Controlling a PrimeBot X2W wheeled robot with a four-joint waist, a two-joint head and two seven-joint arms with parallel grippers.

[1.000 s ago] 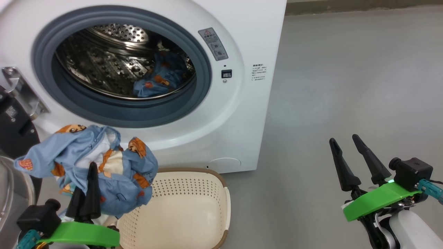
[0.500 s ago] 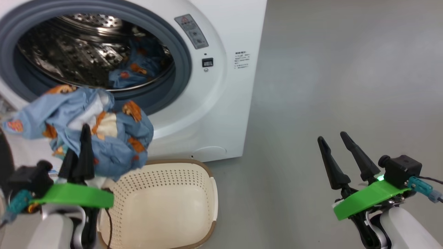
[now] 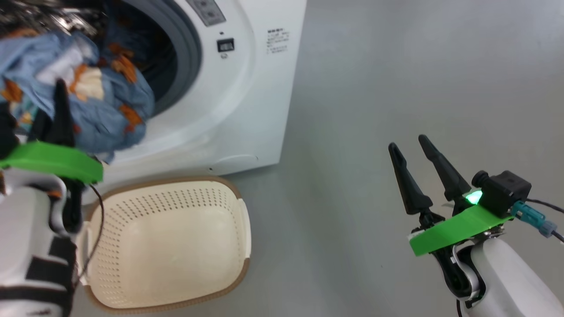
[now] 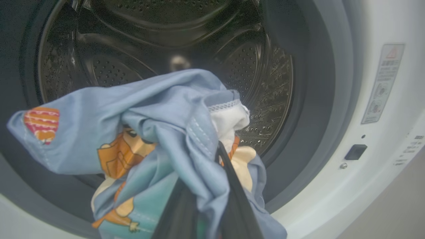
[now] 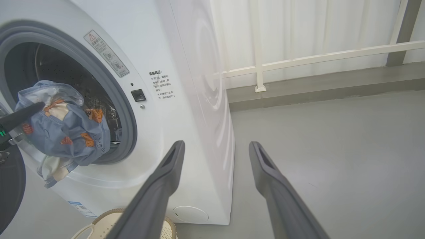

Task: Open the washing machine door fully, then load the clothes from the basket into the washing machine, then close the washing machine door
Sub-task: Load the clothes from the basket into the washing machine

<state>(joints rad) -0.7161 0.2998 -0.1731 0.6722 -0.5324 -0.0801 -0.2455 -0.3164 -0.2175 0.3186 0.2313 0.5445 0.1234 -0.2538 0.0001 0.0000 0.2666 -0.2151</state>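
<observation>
My left gripper (image 3: 59, 94) is shut on one of the clothes (image 3: 92, 101), a bunched blue garment with orange figures. It hangs in front of the washing machine (image 3: 251, 88) opening, just before the steel drum (image 4: 159, 36). In the left wrist view the garment (image 4: 149, 132) drapes over my left gripper (image 4: 215, 156). A second blue garment (image 3: 125, 37) lies blurred inside the drum. The cream basket (image 3: 241, 220) stands on the floor below the opening, nothing in it. The black washing machine door (image 5: 10, 186) hangs open at the left. My right gripper (image 3: 406, 141) is open and holds nothing, over bare floor to the right.
Grey floor (image 3: 396, 66) stretches to the right of the machine. A low kerb with a white railing (image 5: 315, 58) and pale curtain runs behind it. A cable hangs from my left wrist beside the basket's near-left rim (image 3: 94, 211).
The camera has swung, so the machine sits further left and up. My left gripper has lifted the garment from below the opening to in front of it. The right gripper has stayed open.
</observation>
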